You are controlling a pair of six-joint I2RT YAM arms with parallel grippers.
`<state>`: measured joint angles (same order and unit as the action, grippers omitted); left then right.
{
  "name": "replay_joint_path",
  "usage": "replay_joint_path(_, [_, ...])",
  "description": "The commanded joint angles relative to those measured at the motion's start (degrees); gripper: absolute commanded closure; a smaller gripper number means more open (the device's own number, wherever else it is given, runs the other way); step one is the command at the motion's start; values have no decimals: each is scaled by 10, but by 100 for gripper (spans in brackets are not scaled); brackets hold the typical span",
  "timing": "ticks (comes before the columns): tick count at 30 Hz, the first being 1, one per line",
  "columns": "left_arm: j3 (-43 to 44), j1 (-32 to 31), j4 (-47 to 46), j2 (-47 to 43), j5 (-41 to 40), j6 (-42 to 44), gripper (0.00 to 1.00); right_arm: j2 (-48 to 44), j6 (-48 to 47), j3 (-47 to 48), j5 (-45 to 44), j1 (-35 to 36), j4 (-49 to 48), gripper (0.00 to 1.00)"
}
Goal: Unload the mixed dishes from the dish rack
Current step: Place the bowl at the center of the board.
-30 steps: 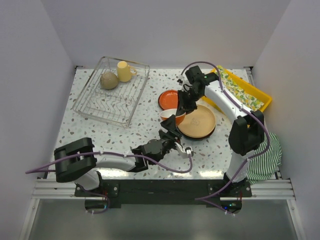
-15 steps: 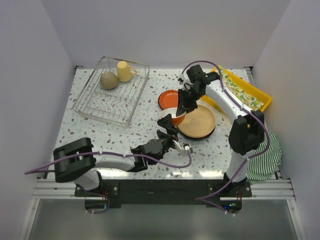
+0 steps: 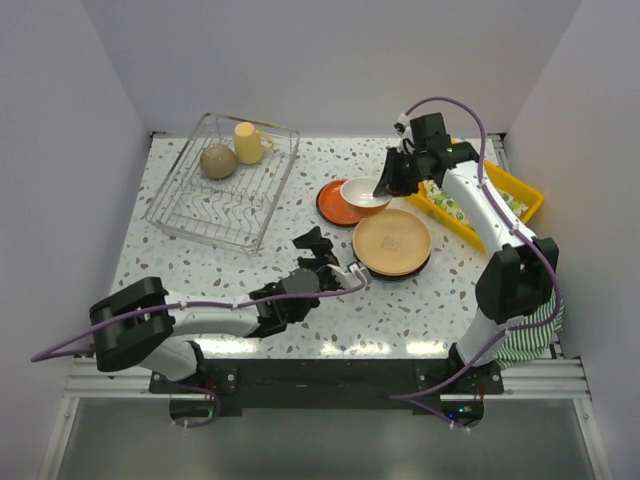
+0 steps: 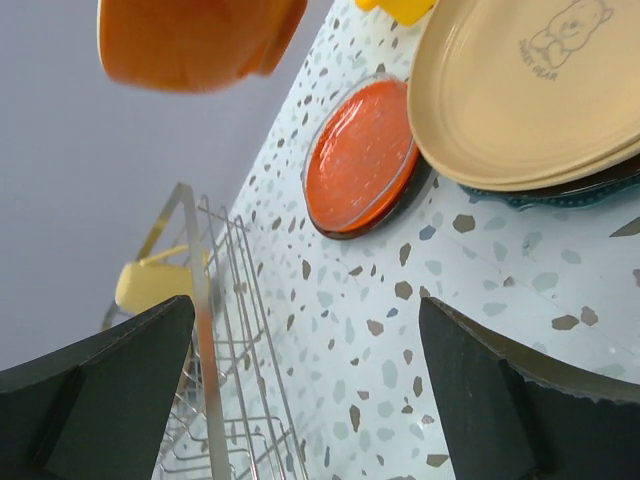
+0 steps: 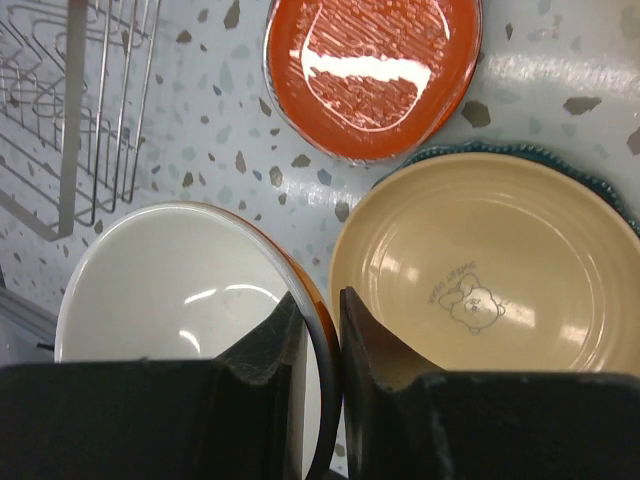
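**Desk:** Which arm has the dish?

**Photographer:** The right gripper [image 5: 315, 330]. Its fingers pinch the rim of the orange bowl [image 3: 365, 192], white inside, held up off the speckled table [image 3: 200, 270] by the orange plate [image 3: 335, 205].

**Desk:** And the left gripper [image 3: 328, 255]?

**Photographer:** Spread wide with nothing between the jaws, well above the table, between the dish rack [image 3: 215, 210] and the tan plate [image 3: 392, 241], which lies on a teal plate [image 5: 430, 155].

**Desk:** What sits in the rack?

**Photographer:** A cream mug [image 3: 248, 142] and a tan round dish [image 3: 218, 160], side by side at its far end. Whether that dish is a bowl I cannot tell.

**Desk:** Anything else?

**Photographer:** A yellow tray [image 3: 520, 190] at the table's far right — behind the right arm.
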<state>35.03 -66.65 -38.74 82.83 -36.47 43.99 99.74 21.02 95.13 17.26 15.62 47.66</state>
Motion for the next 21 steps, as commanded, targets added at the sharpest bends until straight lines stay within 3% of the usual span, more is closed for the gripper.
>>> replay_joint_path(1, [32,54,89,-46,26,-164,0,-67,27,-52,-62,6,-128,100])
replay_joint_path(10, [123,208,262,-127,122,-366,0,-124,40,-202,-74,40,-317,100])
replay_joint_path(14, [158,280,304,-146,143,-435,0,-123,28,-255,-81,78,-372,100])
replay_joint_path(21, [170,350,349,-166,149,-537,0,-98,4,-337,-79,143,-512,100])
